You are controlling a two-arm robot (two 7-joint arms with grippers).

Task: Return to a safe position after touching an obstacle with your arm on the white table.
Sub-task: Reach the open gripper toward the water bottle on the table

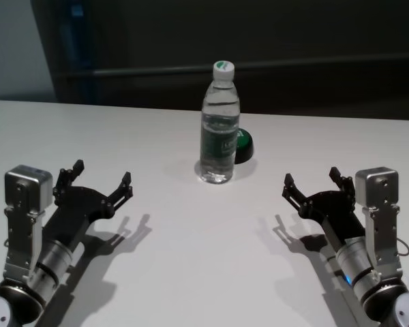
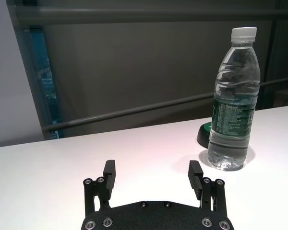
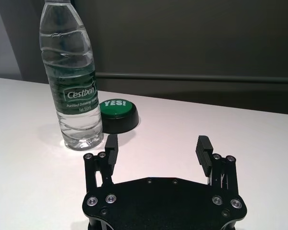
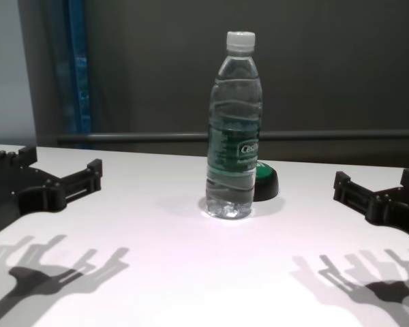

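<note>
While both arms sit low and apart, the left pincer [image 1: 101, 178] and right pincer [image 1: 312, 182] are spread wide, gripping nothing. Mid-way on the white surface [image 1: 157, 136], the bottle [image 1: 219, 126] stands upright; a sideways swing could tip it.

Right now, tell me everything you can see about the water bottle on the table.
The water bottle is tall, clear ribbed plastic with a white screw cap and a dark green label lettered in white. It looks nearly full of water, cap on. It stands upright on the white table, midway between the two arms, with a low green button just behind it on the robot's right. Neither the left gripper nor the right gripper touches it; both are open.
</note>
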